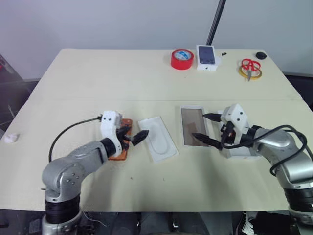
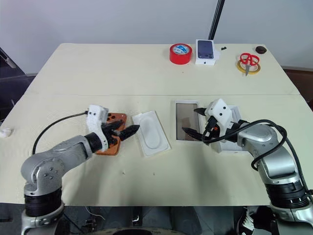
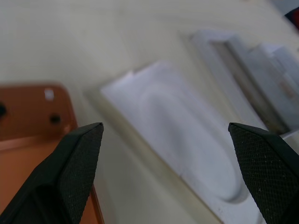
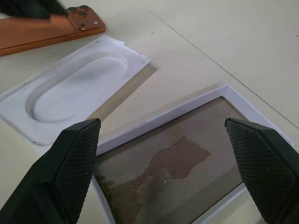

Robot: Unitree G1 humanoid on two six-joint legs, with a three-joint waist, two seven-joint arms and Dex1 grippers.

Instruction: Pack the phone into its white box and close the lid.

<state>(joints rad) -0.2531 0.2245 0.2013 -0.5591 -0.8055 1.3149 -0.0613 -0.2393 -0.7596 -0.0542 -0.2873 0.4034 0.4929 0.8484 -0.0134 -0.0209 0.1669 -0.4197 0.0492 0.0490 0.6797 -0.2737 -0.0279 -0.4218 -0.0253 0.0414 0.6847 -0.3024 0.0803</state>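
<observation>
The copper-orange phone (image 1: 121, 152) lies flat on the table, camera lenses up, partly under my left hand. My left gripper (image 1: 134, 134) hovers open just past the phone's edge, toward the thin white insert (image 1: 157, 138) with an oval recess. The white box (image 1: 184, 126) sits right of the insert, its brownish floor bare. My right gripper (image 1: 206, 128) stands open over the box's right rim, nothing between its fingers. The white lid (image 2: 229, 146) lies under my right wrist, mostly hidden. The right wrist view shows the phone (image 4: 42, 30), the insert (image 4: 70, 88) and the box's rim (image 4: 163, 114).
At the table's far edge stand a red tape roll (image 1: 182, 59), a small white box bearing a phone picture (image 1: 207, 57), and red scissors (image 1: 250, 67) on a yellow ring. A small white scrap (image 1: 11, 138) lies at the left edge.
</observation>
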